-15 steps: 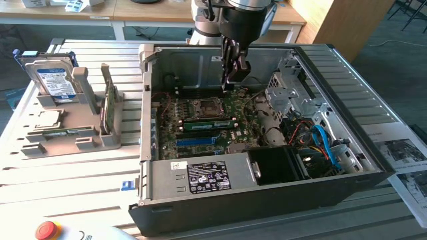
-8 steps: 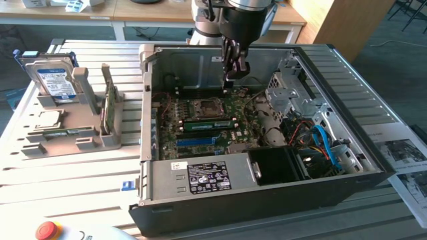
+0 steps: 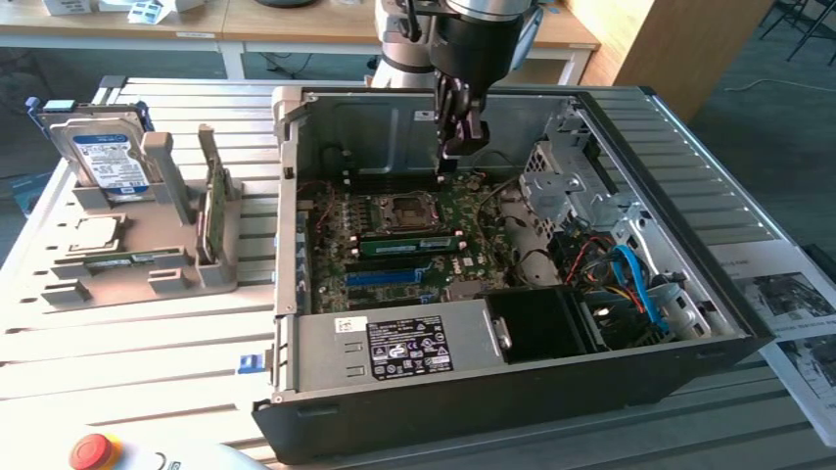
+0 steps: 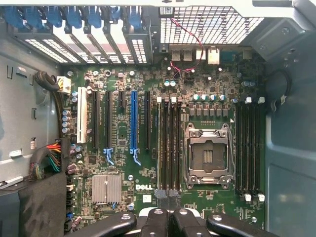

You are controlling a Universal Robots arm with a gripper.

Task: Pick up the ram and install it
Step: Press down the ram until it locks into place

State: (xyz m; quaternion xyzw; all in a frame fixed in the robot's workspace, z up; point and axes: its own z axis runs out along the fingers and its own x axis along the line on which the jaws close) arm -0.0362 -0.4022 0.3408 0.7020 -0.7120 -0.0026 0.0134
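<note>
Tool (image 3: 451,149) hung clenched and empty over the open case (image 3: 294,245), maybe so its closed tips could press down. Ram (image 3: 411,245) looked seated in a slot just beside the CPU socket (image 3: 395,211). Motherboard (image 4: 222,197) read DELL (image 4: 143,186); the power supply sticker (image 3: 409,348) was too small to read.

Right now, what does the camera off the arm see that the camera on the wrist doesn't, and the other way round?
Exterior view: the whole open computer case, a grey holder on the exterior view's left carrying a hard drive, a red button, and what looks like a green ram stick in the slots beside the socket. Wrist view: a close look straight down at the Dell lettering and a white slot. Both: the motherboard, its square socket and the shut claw above them.
</note>
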